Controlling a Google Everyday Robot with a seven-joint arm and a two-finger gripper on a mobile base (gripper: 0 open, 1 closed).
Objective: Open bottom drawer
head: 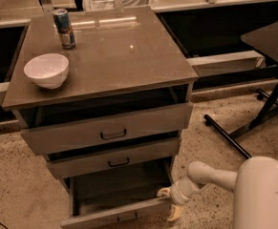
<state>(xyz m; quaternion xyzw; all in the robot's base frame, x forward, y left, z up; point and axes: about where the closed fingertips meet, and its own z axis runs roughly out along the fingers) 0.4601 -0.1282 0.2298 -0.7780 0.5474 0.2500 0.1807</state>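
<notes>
The bottom drawer (114, 214) is the lowest of three grey-brown drawers in a small cabinet. It stands pulled well out toward me, its dark empty inside showing, and its small black pull handle (127, 218) sits at the frame's lower edge. My gripper (169, 203) is at the drawer front's right end, one pale finger by the upper corner and one below, at the front panel's edge. The white arm (262, 194) comes in from the lower right.
The middle drawer (113, 159) and top drawer (107, 130) are above, each slightly ajar. A white bowl (46, 70) and a drink can (64, 28) stand on the cabinet top (124, 56). A black table's leg and base (253, 123) lie to the right on the speckled floor.
</notes>
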